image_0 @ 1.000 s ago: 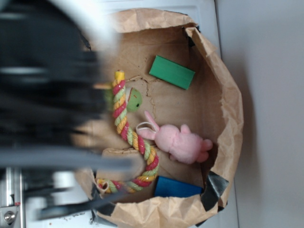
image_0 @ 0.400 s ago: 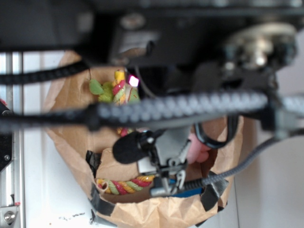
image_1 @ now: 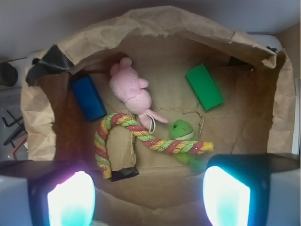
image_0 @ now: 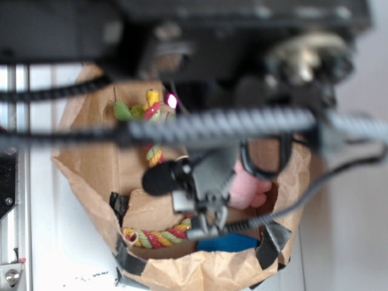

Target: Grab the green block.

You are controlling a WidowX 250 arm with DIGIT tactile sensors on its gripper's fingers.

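Gripper (image_1: 148, 195) above the paper bag (image_1: 155, 28), fingers (image_1: 70, 200) spread wide apart, nothing between them. Green block (image_1: 204, 86) flat on the bag's floor, up and right of the pink bunny (image_1: 130, 91), clear of the fingers. Blue block (image_1: 88, 97) left of the bunny; striped rope (image_1: 141, 139) and green plush toy (image_1: 181, 131) just below it. In the exterior view, green block hidden behind the arm.

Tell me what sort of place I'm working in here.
Probably a lab test setup, not a home: toys lie in a taped paper bag cut into a bin. A green block, pink bunny and rope toy are props.
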